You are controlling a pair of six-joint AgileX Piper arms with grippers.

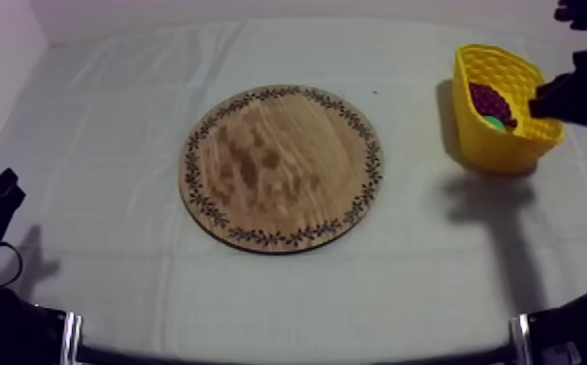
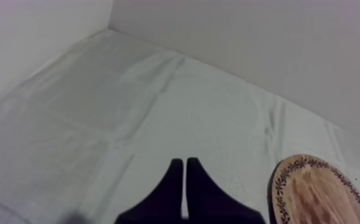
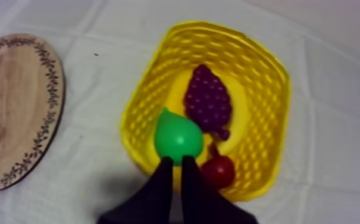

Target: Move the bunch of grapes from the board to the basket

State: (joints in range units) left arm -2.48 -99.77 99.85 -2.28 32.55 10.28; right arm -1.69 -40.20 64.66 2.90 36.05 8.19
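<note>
Far left of the basket [image 1: 501, 150], the left gripper [image 2: 185, 162] rests clenched on nothing. The board [image 1: 282, 165], left of the basket, lies bare. The grapes [image 3: 207, 101] lie inside the basket with a pear [image 3: 178, 136] and a small red fruit [image 3: 219, 171]. The right gripper [image 3: 177, 159] hangs over the basket's rim, clenched and empty. The task looks done.

A grey-white cloth [image 1: 258, 311] is spread flat as the work surface and is creased in long folds. It is bounded by a plain pale back wall [image 2: 247, 42] and a side wall [image 2: 33, 36] at the left, joined in a corner. Soft light is spread evenly, and a blurred shadow [image 1: 496, 209] is cast on the cloth at the right.
</note>
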